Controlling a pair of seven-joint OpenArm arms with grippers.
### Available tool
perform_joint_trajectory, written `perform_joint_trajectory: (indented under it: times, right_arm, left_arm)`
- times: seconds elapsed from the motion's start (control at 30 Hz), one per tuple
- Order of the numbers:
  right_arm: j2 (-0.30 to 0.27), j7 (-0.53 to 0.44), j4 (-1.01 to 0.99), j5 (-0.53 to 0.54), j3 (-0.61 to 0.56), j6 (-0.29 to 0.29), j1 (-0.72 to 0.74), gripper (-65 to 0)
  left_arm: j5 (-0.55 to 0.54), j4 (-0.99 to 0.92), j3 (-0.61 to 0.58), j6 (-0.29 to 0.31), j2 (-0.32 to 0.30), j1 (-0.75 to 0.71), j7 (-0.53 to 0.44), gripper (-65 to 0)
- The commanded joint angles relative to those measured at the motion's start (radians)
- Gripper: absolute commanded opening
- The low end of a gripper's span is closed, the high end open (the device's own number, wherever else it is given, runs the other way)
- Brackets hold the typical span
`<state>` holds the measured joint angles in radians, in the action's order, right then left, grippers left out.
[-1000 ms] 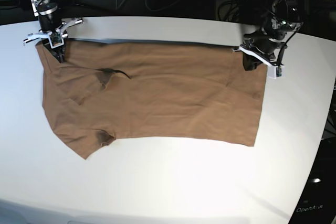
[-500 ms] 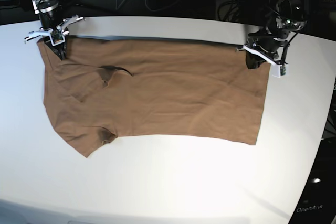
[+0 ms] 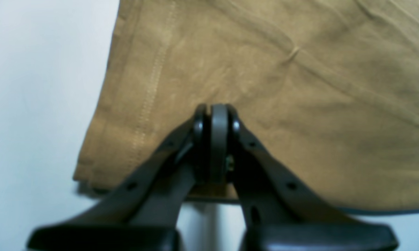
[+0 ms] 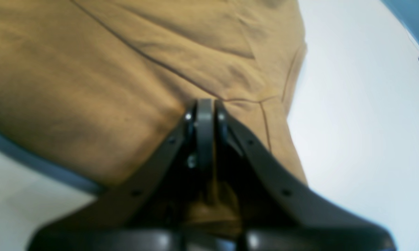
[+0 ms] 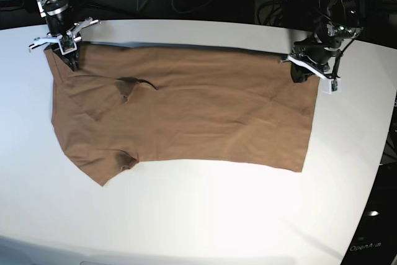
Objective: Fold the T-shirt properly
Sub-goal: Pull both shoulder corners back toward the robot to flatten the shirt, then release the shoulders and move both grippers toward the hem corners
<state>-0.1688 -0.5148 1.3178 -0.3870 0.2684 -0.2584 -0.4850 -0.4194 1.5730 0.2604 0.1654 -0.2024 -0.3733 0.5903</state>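
— What is cut off in the wrist views?

— In both, the T-shirt (image 3: 282, 104) is cropped by the frame's top and side edges, and the lower part of each gripper is blurred.

— And what is hidden?

— The cloth edge pinched by the left gripper (image 3: 214, 115) is covered by its closed jaws; likewise under the right gripper (image 4: 204, 108). In the base view, the dark fold (image 5: 131, 84) near the collar can be made out.

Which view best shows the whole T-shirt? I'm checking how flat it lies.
The base view: the T-shirt appears whole on the table. Each wrist view shows only a pinched corner, under the left gripper and right gripper.
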Motion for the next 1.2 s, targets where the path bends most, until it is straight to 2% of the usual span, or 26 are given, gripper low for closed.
perform_joint_trajectory:
  times: [0.0, 0.2, 0.43, 0.57, 0.77, 1.17]
  right_arm:
    - [-0.010, -0.031, 0.015, 0.001, 0.013, 0.003, -0.004, -64.3]
    - [0.013, -0.112, 0.015, 0.001, 0.085, 0.003, -0.004, -64.3]
    - [0.013, -0.186, 0.015, 0.001, 0.108, 0.003, -0.011, -64.3]
    - [0.065, -0.261, 0.015, 0.000, 0.165, 0.001, -0.011, -64.3]
    - [0.074, -0.265, 0.013, -0.002, 0.174, 0.000, -0.011, -64.3]
    - [0.074, -0.270, 0.012, -0.002, 0.177, 0.000, -0.014, -64.3]
  left_arm:
    - [0.064, -0.016, 0.003, -0.048, -0.009, -0.013, 0.081, -62.4]
    - [0.064, -0.016, 0.003, -0.048, -0.009, 0.001, 0.086, -62.4]
    - [0.064, -0.016, 0.001, -0.048, -0.002, 0.001, 0.086, -62.4]
    - [0.064, -0.016, 0.001, -0.048, -0.001, 0.001, 0.086, -62.4]
    - [0.063, -0.006, 0.001, -0.048, 0.001, 0.000, 0.078, -62.4]
    - [0.064, 0.214, 0.003, -0.053, 0.002, -0.029, 0.087, -62.4]
